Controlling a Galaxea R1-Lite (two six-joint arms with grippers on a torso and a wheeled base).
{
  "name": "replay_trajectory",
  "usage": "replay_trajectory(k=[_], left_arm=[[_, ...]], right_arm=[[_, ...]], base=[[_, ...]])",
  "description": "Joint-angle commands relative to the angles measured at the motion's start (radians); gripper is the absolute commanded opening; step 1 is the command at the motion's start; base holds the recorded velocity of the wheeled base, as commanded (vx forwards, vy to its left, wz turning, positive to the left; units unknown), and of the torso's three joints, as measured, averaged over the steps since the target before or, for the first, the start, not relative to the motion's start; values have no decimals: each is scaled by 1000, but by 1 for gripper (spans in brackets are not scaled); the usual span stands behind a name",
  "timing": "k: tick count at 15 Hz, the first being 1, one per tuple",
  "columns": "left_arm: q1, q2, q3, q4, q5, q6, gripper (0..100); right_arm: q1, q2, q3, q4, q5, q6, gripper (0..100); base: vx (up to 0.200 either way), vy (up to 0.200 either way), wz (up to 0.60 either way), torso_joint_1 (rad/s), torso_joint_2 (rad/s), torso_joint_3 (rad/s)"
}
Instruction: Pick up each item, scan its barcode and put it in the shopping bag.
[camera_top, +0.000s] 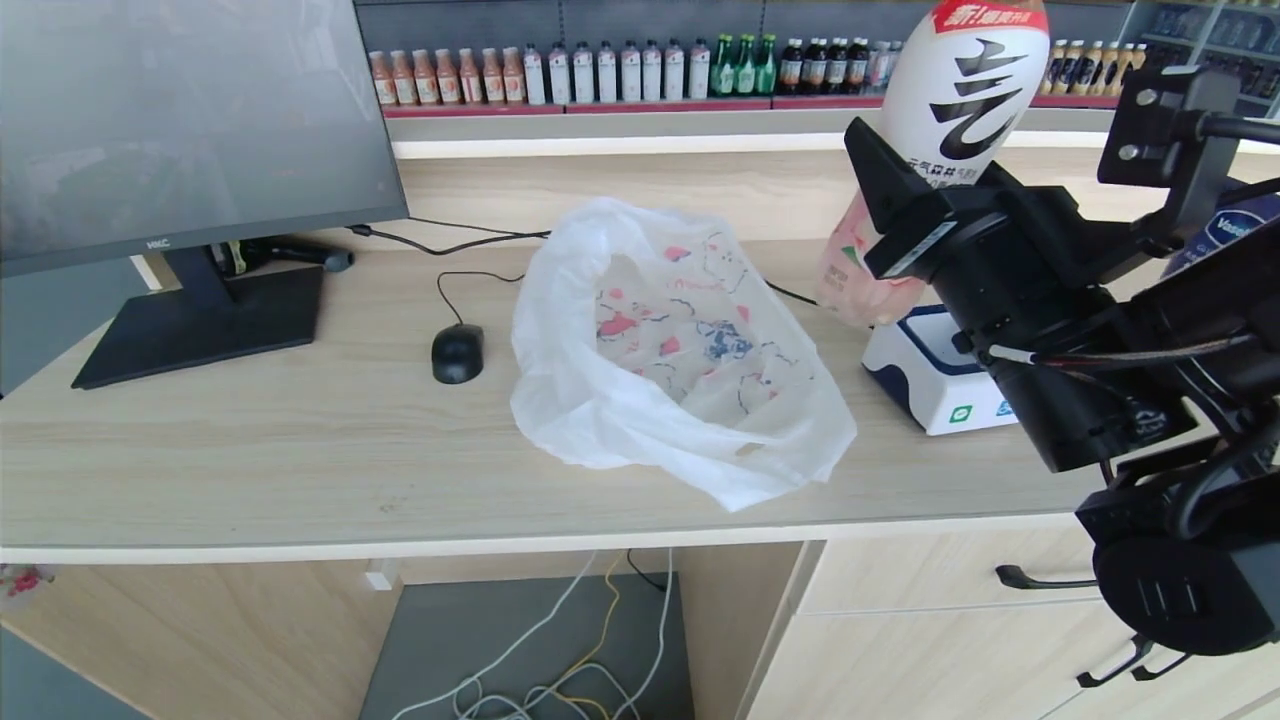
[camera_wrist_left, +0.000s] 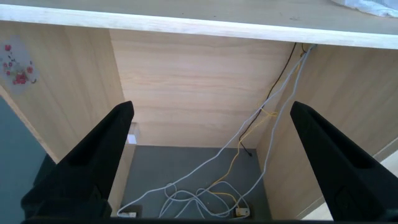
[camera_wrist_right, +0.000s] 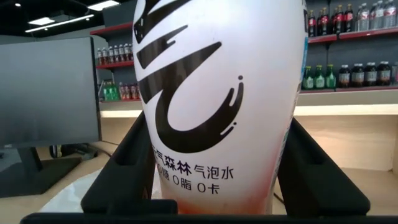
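White bottle (camera_top: 952, 95) with black brushstroke, pink base, white shopping bag (camera_top: 588, 402) printed red and blue

A pale wooden bench (camera_top: 250, 450) is running across the scene, carrying a dark monitor (camera_top: 180, 120) at its far left and a black mouse (camera_top: 457, 353) nearer the middle. Beyond it, a long shelf (camera_top: 600, 112) is displaying rows of bottles (camera_top: 600, 72). Under the bench, loose cables (camera_top: 560, 690) are trailing onto a grey floor (camera_top: 440, 640), and drawers (camera_top: 920, 585) with dark handles (camera_top: 1040, 580) are sitting at the right. Overhead, ceiling lights (camera_wrist_right: 106, 5) are glowing
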Motion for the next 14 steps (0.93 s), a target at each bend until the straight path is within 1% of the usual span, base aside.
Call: replay_trajectory(k=[1,3,8,10,14], left_arm=[[0,0,0,0,0,-1,100],[0,0,0,0,0,1,100],[0,0,0,0,0,2,100],[0,0,0,0,0,2,100],[0,0,0,0,0,2,100]], right_arm=[[-1,-2,-1,-1,-1,2,0],[0,-3,-1,-1,-1,3,0],[-1,-14,7,-1,-4,0,0],[0,-30,42,-1,-1,-5,0],[6,-3,36,-1,10,-1,0]], base=[[0,200,0,-7,2,7],[0,200,0,0,2,2],[0,0,0,0,0,0],[0,0,0,0,0,0],[0,0,0,0,0,0]])
